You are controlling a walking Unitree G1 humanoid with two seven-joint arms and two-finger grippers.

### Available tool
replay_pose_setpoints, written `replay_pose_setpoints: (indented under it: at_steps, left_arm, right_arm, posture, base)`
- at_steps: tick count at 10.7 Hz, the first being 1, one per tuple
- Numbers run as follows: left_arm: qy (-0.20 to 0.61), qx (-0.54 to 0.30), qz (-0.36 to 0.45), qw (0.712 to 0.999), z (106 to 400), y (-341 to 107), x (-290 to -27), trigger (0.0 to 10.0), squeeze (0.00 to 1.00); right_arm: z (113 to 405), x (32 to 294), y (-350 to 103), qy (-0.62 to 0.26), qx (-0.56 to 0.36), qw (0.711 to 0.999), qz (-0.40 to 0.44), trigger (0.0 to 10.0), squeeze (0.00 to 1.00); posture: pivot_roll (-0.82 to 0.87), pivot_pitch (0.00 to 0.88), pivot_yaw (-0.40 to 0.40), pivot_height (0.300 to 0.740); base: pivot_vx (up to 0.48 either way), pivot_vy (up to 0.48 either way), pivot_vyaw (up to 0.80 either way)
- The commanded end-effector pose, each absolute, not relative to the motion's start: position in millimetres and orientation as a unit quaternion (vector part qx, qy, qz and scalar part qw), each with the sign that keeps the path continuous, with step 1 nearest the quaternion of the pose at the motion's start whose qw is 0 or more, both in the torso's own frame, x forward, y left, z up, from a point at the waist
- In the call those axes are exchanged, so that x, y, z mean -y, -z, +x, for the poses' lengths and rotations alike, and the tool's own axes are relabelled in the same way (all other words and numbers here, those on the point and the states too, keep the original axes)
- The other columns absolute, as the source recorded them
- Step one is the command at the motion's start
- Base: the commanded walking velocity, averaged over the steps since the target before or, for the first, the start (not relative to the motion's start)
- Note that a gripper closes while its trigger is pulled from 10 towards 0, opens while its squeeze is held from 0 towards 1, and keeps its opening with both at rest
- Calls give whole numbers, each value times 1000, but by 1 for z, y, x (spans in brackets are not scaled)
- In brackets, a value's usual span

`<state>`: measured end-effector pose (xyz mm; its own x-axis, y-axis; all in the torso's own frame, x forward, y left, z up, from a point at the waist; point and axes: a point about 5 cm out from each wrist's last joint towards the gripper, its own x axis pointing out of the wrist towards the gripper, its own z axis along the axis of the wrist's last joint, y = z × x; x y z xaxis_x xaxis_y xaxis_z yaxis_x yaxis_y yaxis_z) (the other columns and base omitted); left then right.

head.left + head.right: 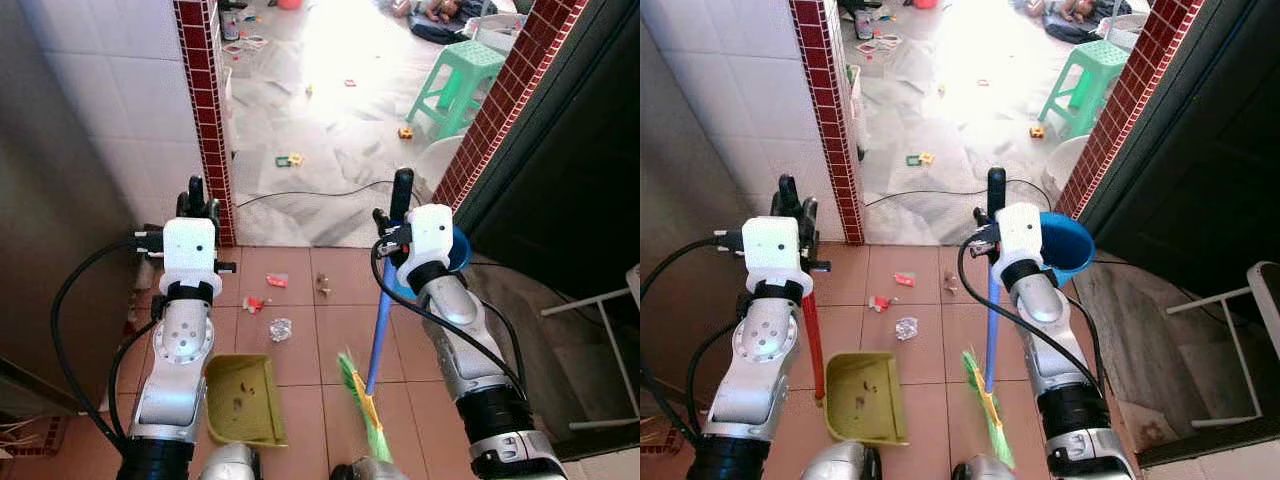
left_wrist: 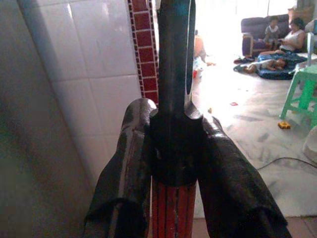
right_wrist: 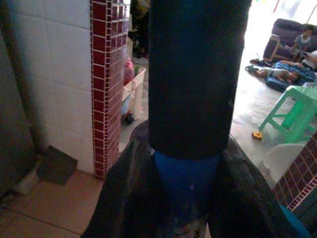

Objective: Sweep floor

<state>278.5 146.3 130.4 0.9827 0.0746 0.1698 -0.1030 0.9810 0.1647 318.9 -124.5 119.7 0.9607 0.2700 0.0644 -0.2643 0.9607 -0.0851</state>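
Your dustpan (image 1: pixel 862 398) sits left of the broom (image 1: pixel 985 400), litter (image 1: pixel 905 327) on the tiles just ahead, stool (image 1: pixel 1088 82) far beyond the doorway, right.

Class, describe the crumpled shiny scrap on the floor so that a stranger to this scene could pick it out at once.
Start at the red-brick pillar beside the white tiled wall, then drop to the terracotta tiles at its foot. Litter lies there ahead of the yellow-green dustpan. The crumpled scrap lies nearest the dustpan, and it is silvery and shiny, while the bits beyond it are red or brown.
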Motion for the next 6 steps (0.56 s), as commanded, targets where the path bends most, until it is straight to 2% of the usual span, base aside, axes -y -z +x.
replay_pose_setpoints:
  at_steps: [1,4,5,6]
  left_arm:
    - [-33,99,79,991,278,-136,-142,10000,0]
    - [-27,110,78,990,286,-144,-143,10000,0]
    - [-31,121,80,989,287,-150,-144,10000,0]
    - [-28,126,73,989,287,-154,-143,10000,0]
  right_arm:
    - [323,130,-125,-116,43,992,-36,10000,0]
    - [321,127,-123,-111,44,992,-28,10000,0]
    - [321,129,-125,-106,49,993,-26,10000,0]
    - [322,131,-126,-103,51,993,-31,10000,0]
  posture:
    - [30,34,-89,740]
    - [34,30,-70,740]
    - [36,30,-69,740]
    - [37,30,-67,740]
  base:
    - [0,0,0]
    - [0,0,0]
    - [0,394,0]
    - [244,412,0]
